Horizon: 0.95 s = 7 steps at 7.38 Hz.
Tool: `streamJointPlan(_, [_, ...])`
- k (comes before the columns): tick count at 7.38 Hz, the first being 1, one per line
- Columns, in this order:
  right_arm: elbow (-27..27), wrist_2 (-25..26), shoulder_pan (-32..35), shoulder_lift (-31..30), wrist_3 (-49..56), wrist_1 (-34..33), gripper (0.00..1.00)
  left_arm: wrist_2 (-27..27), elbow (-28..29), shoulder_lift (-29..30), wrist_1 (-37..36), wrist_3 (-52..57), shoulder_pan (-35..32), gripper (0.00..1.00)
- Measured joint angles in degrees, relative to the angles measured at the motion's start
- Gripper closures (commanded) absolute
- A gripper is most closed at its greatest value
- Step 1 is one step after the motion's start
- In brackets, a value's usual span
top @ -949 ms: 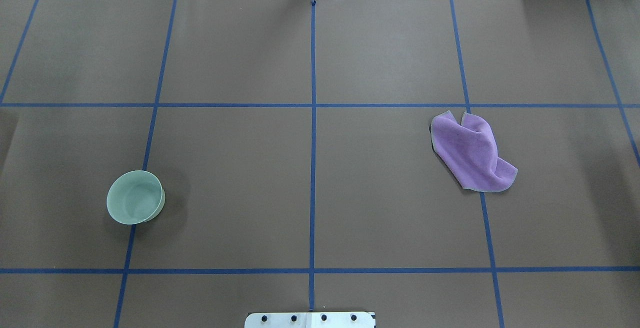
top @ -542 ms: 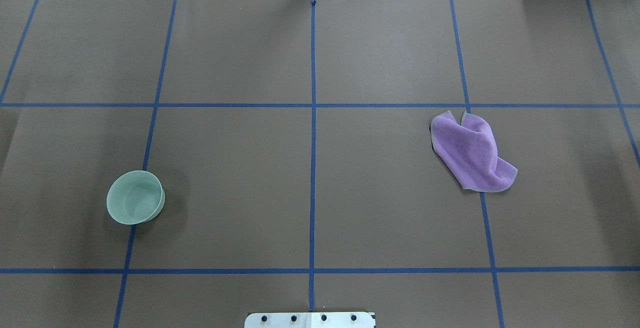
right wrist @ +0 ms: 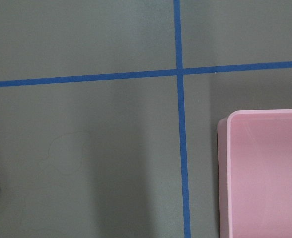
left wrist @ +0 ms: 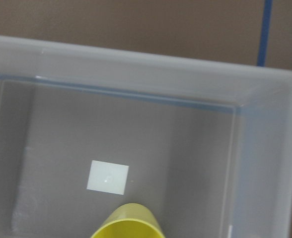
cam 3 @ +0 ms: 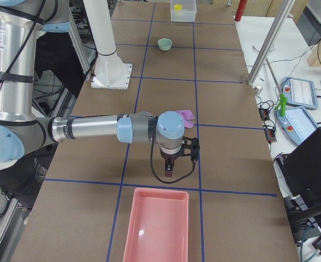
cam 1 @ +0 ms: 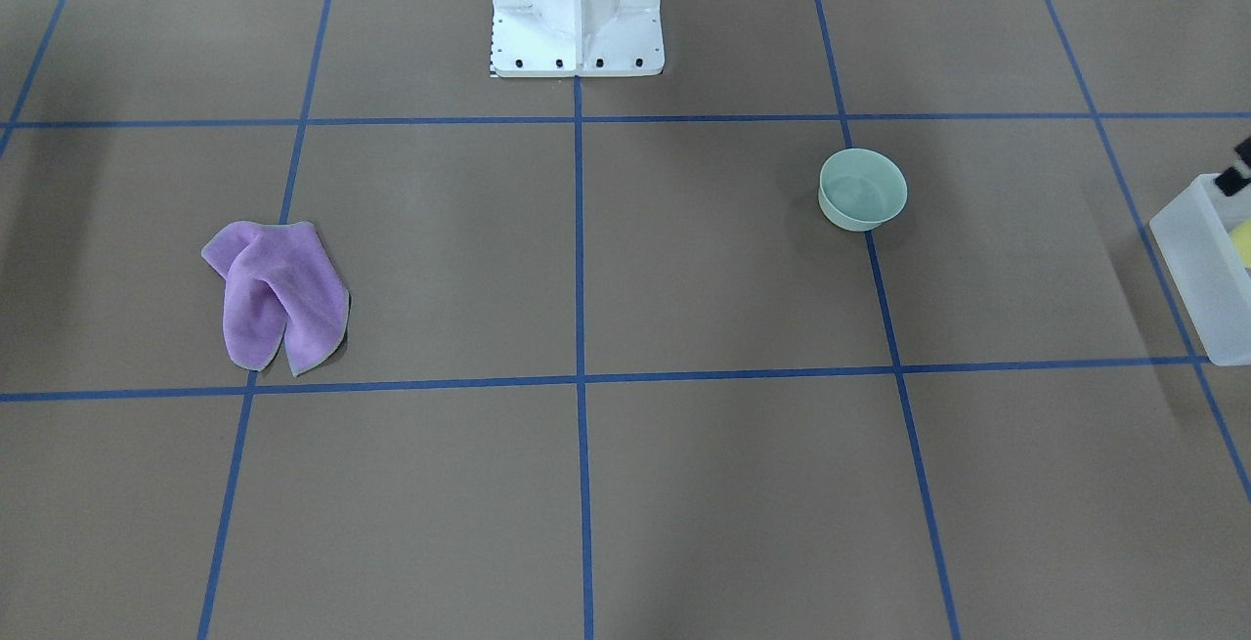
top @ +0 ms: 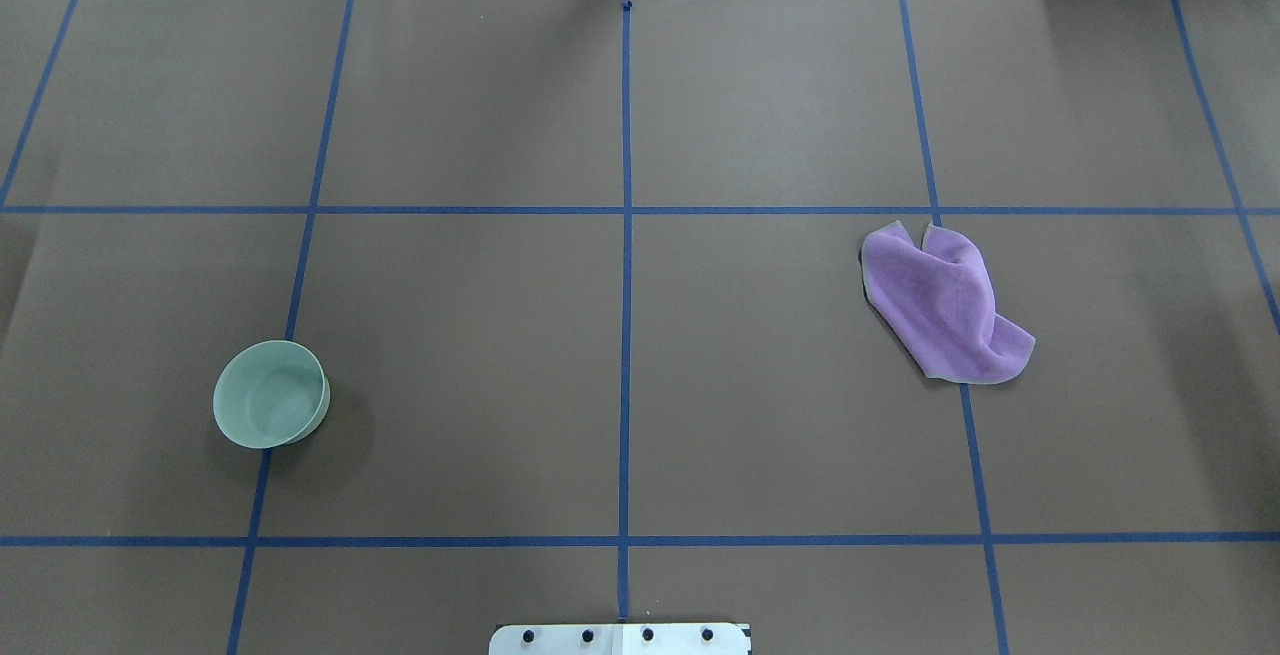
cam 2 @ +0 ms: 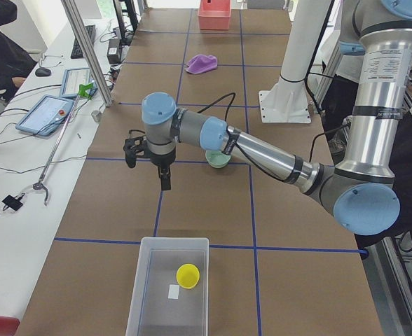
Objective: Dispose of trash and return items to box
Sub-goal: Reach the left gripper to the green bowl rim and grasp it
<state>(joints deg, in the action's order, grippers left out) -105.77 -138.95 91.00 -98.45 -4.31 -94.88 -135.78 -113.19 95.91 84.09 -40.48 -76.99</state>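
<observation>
A pale green bowl [top: 271, 394] stands upright on the table's left half; it also shows in the front view [cam 1: 862, 190]. A crumpled purple cloth [top: 945, 305] lies on the right half. A clear box [cam 2: 174, 240] at the left end holds a yellow cup [cam 2: 188, 275]; the left wrist view looks down into it [left wrist: 136, 64]. My left gripper [cam 2: 164, 180] hovers between bowl and box. My right gripper [cam 3: 170, 170] hovers between the cloth [cam 3: 185, 116] and a pink tray [cam 3: 159, 191]. I cannot tell whether either is open or shut.
The pink tray [right wrist: 225, 173] at the right end looks empty. A white label [left wrist: 108, 176] sits on the clear box's floor beside the yellow cup [left wrist: 128, 223]. The robot's white base [cam 1: 577, 5] stands at the table's near-middle edge. Operators' tablets [cam 2: 48, 112] lie beside the table.
</observation>
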Motion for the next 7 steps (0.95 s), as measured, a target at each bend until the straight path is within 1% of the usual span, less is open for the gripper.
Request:
streamJointPlan(2, [0.0, 0.0, -0.3, 0.1, 0.0, 0.0, 0.0, 6.7, -1.5, 0.1, 11.7, -20.0, 14.0, 0.01])
streamJointPlan(3, [0.0, 0.0, -0.5, 0.2, 0.0, 0.0, 0.0, 8.8, -1.3, -0.1, 16.0, -25.7, 18.9, 0.01])
streamJointPlan(5, [-0.1, -0.1, -1.0, 0.2, 0.0, 0.0, 0.0, 11.3, 1.3, -1.7, 23.3, -30.3, 24.1, 0.01])
streamJointPlan(7, [-0.1, -0.3, -1.3, 0.2, -0.1, 0.0, 0.0, 15.0, 6.1, -3.8, 34.5, -34.5, 28.4, 0.01])
